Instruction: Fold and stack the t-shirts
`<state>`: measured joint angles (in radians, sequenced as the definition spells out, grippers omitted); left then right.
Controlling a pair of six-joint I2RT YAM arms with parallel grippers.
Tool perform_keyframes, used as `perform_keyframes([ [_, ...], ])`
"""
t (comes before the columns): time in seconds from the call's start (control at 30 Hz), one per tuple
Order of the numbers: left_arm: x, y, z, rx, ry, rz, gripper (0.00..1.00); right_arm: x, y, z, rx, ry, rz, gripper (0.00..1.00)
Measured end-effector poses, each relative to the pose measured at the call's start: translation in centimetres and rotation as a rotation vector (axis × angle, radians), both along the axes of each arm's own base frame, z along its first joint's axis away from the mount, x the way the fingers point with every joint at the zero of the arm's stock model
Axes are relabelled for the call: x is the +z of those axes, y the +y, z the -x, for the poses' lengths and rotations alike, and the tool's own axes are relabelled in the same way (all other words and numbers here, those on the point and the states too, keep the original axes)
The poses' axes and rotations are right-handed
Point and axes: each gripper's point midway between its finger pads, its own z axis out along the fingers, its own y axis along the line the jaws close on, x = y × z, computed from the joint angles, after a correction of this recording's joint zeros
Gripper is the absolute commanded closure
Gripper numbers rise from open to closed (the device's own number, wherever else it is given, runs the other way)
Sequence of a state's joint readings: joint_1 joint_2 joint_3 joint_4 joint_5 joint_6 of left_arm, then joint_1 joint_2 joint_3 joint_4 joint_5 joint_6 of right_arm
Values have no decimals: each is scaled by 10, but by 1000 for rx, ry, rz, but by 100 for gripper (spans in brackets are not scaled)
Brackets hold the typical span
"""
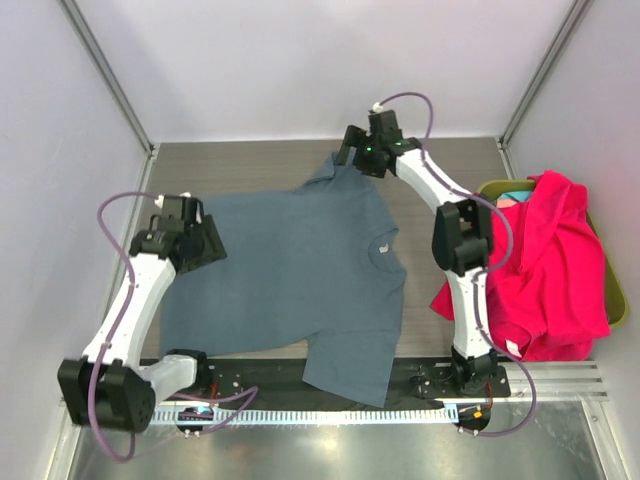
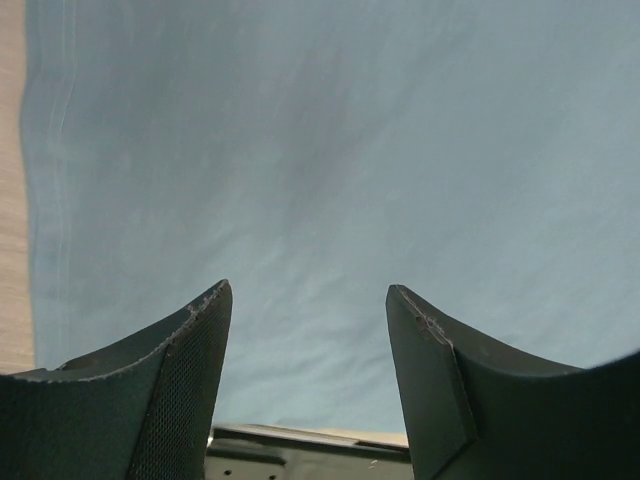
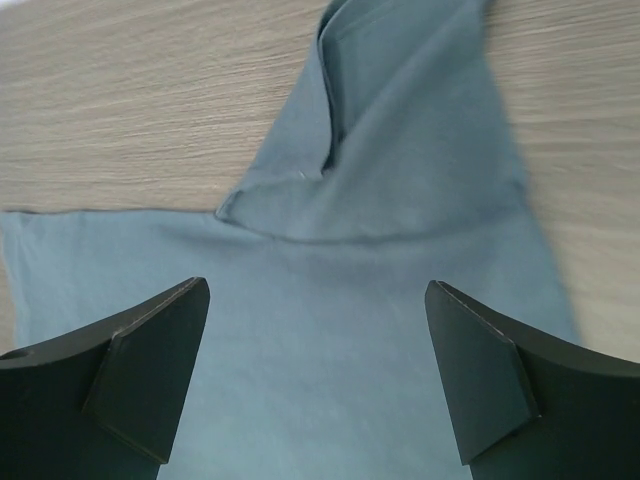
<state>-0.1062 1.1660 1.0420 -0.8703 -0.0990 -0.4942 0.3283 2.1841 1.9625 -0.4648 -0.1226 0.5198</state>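
**Before Folding, Seat Both Grips Low**

While hovering spread and empty, left fingers (image 2: 165, 390) above the hem edge (image 2: 50, 200) and right fingers (image 3: 150, 370) above the rumpled far sleeve (image 3: 410, 110), lower both onto the slate grey-blue cloth t-shirt (image 1: 290, 270) lying flat on the wood-grain desk (image 1: 240, 165). Pinch cloth cleanly, lift evenly, fold without dragging wrinkles. Leave the bright pink-red shirt (image 1: 550, 270) draped over the olive-green bin (image 1: 617, 290), far right.

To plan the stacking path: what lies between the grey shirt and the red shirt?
The right arm rises there, over a strip of table, between the grey shirt and the red shirt; the top view shows it.
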Motion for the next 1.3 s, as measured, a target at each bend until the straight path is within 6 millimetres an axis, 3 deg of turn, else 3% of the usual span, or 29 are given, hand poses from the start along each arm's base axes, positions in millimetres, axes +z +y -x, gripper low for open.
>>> perform_keyframes([
  [0.13, -2, 4, 24, 7, -64, 4, 33, -41, 25, -22, 22, 44, -19, 10],
  [0.2, 5, 4, 30, 11, -109, 12, 33, -51, 36, -35, 26, 38, -33, 11],
  [0.33, 14, 2, 22, 15, -167, 27, 35, -58, 52, -54, 35, 5, -55, 12],
  [0.53, -6, -8, 18, -19, -80, 35, 37, -66, 65, -56, 47, -6, -69, 13],
  [0.87, -6, -13, 19, -40, -79, 41, 37, -95, 90, -52, 78, 4, -77, 15],
  [1.17, -6, -16, 19, -52, -79, 41, 37, -90, 100, -61, 52, -16, -126, 16],
  [1.23, -5, -16, 19, -52, -81, 41, 37, -80, 107, -68, 32, -42, -184, 16],
  [1.3, -4, -16, 19, -51, -86, 41, 37, -55, 126, -79, 19, -107, -334, 19],
])
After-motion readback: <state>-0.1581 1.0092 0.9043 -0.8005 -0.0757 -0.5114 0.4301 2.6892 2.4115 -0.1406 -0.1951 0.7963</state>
